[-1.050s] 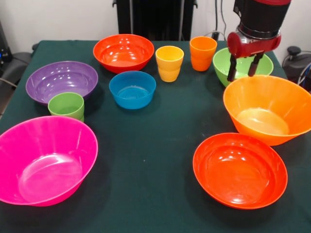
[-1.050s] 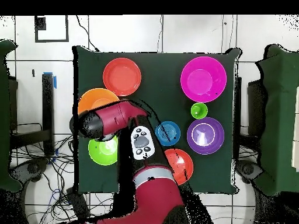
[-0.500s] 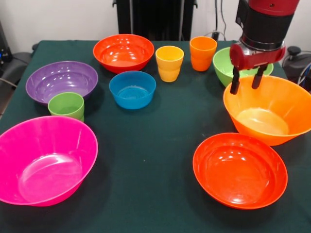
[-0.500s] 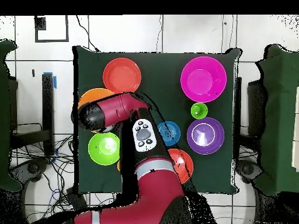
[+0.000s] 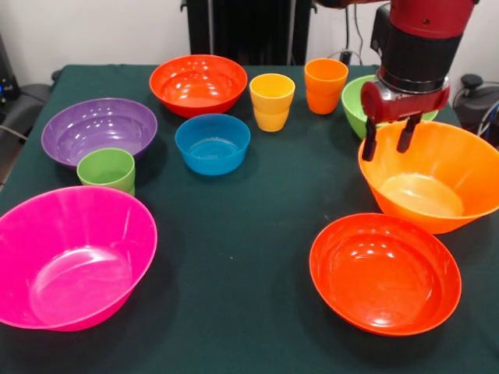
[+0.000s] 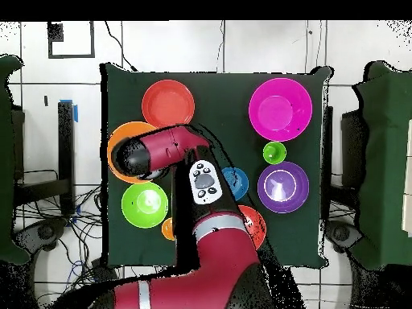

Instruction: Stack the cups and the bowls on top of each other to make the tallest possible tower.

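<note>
My gripper [image 5: 387,145] hangs open and empty over the far left rim of the large light orange bowl [image 5: 437,183]; both fingertips look inside the rim. Just behind it sits the lime green bowl [image 5: 352,103]. The orange cup [image 5: 326,84] and yellow cup [image 5: 272,101] stand upright at the back, beside a red-orange bowl [image 5: 198,82]. A second red-orange bowl [image 5: 384,271] lies at the near right. The blue bowl [image 5: 212,142], purple bowl [image 5: 99,128], green cup [image 5: 107,169] and pink bowl [image 5: 70,253] fill the left. Nothing is stacked.
In the overhead view my arm [image 6: 165,151] covers most of the light orange bowl [image 6: 122,137] and hides the gripper. The lime green bowl [image 6: 145,204] lies beside it. The dark green tablecloth [image 5: 257,226] shows between the bowls.
The gripper has moved from over the lime green bowl to the light orange bowl's rim and come lower. It stayed open. No cup or bowl has moved.
</note>
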Controlling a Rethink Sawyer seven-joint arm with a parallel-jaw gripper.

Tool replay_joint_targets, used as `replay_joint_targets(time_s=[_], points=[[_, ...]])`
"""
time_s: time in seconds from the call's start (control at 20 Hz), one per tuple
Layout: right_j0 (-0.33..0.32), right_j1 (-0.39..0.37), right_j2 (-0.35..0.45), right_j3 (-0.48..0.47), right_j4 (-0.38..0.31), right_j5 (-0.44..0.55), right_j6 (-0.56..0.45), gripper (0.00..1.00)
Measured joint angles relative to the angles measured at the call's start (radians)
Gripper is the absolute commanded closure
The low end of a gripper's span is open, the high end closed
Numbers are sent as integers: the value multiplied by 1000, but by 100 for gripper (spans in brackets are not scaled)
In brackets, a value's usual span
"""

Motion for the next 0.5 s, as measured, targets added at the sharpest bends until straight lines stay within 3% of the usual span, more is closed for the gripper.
replay_joint_targets(time_s=[0.5], points=[[-59, 17, 2, -3, -54, 0, 0, 0]])
